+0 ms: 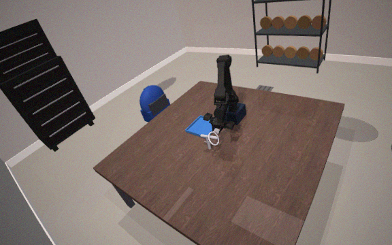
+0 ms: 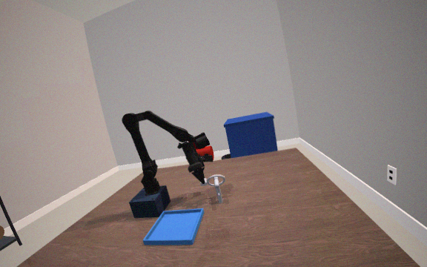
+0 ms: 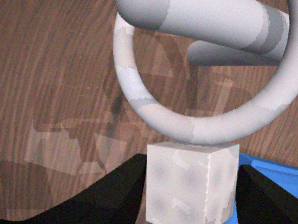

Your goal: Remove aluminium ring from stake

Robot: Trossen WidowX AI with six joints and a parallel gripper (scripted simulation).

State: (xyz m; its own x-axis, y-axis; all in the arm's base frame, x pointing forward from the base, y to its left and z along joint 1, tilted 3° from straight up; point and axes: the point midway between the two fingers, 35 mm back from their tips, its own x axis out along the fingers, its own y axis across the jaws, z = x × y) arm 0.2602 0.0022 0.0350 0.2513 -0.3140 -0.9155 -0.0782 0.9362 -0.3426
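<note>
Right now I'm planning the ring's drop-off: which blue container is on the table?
The shallow, open tray; the tall, lidded box stands beyond the table.

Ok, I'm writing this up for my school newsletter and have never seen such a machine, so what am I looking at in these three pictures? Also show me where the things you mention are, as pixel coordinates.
It is one jointed robot arm on a table. The top view looks down from above, the exterior view across the table, and the wrist view from beside the gripper point(image 1: 217, 128) point(image 2: 203, 182) point(image 3: 192, 185). The gripper is shut on the small pale tab point(image 3: 177, 187) of a metal ring point(image 1: 209, 141) point(image 2: 224, 180) point(image 3: 123, 51), up around the stake's cross-bar point(image 1: 204, 136) point(image 3: 210, 22). A blue tray point(image 1: 192, 133) point(image 2: 168, 242) lies nearby.
</note>
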